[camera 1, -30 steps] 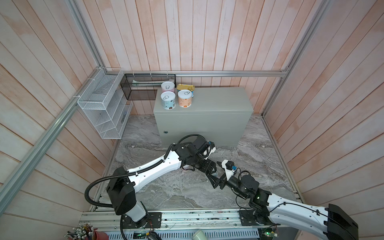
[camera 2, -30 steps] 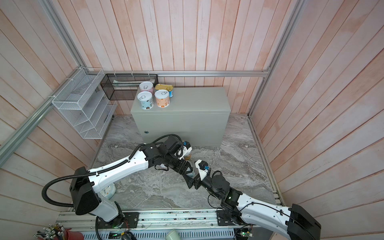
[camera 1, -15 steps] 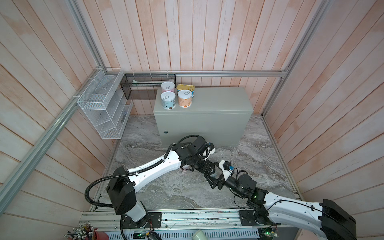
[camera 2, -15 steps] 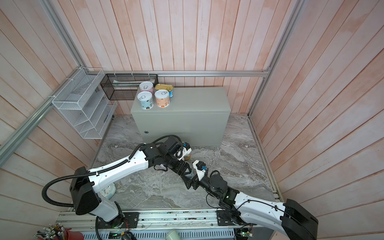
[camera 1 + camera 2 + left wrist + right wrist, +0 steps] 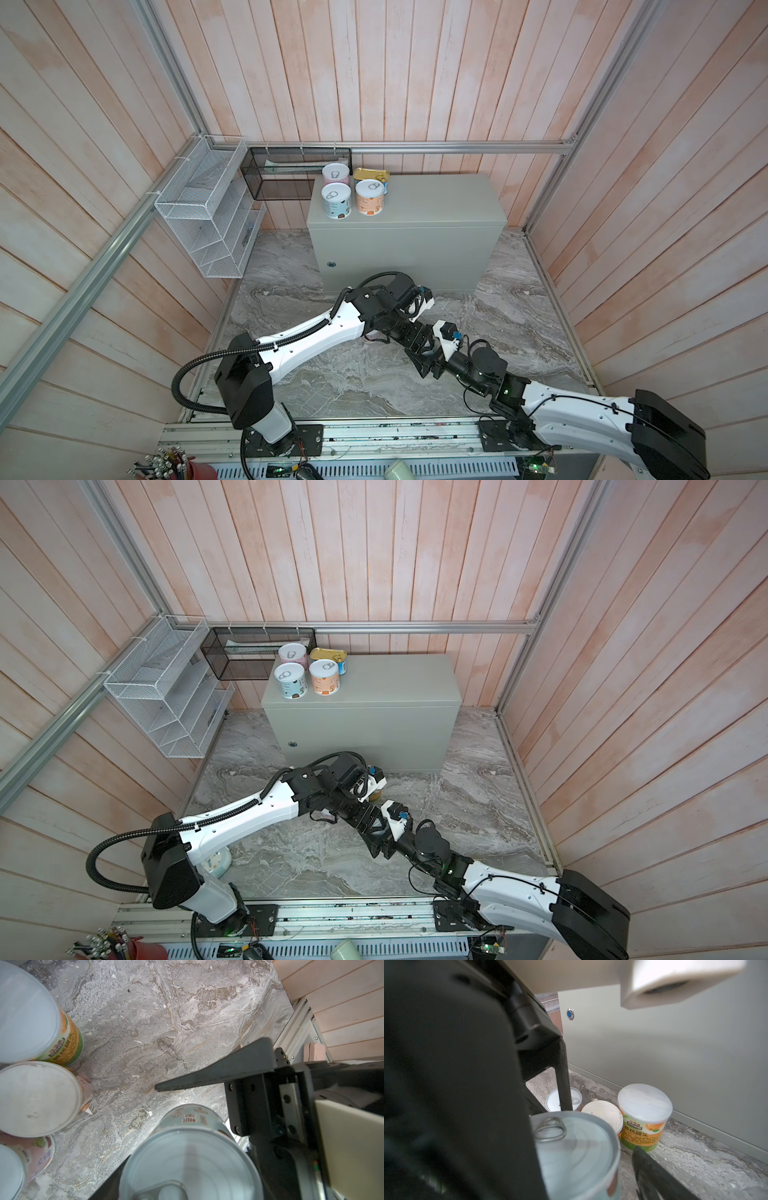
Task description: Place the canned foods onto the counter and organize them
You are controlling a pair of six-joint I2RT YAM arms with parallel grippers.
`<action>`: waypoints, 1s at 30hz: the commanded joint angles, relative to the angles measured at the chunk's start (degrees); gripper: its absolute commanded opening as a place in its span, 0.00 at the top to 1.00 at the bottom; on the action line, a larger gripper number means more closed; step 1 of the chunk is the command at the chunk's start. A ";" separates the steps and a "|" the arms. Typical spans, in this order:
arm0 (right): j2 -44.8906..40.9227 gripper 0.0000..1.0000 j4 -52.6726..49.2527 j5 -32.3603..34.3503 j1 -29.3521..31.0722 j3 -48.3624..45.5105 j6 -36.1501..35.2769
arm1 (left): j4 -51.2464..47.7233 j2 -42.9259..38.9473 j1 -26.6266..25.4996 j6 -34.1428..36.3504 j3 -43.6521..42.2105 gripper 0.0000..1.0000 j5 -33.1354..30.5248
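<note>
left jaws — grip teal can [image 5: 188, 1159], contact hidden | right jaws — open beside it

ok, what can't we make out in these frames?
- orange-green can and neighbours: both top views, left arm mostly covers them.
- teal can: left wrist view cuts its lid at the edge; right wrist view blurs it.
- pull-tab can: right wrist view, a black finger crosses it.
- pale round object: a top view, left arm hides most.
- gold tin: top views, lettering too small.
</note>
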 commanded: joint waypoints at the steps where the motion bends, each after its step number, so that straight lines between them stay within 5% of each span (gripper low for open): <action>1: -0.98 0.10 2.83 6.44 -0.67 0.02 0.41 | -2.57 0.09 -1.13 0.33 1.19 0.45 4.90; 14: -4.40 0.33 4.57 6.63 -0.69 -2.26 0.50 | -1.40 0.25 -1.13 -0.49 0.03 0.43 6.67; 30: -7.96 0.34 3.51 8.40 -0.69 -3.06 1.91 | 0.55 -1.29 -0.10 -1.67 -2.68 0.15 7.90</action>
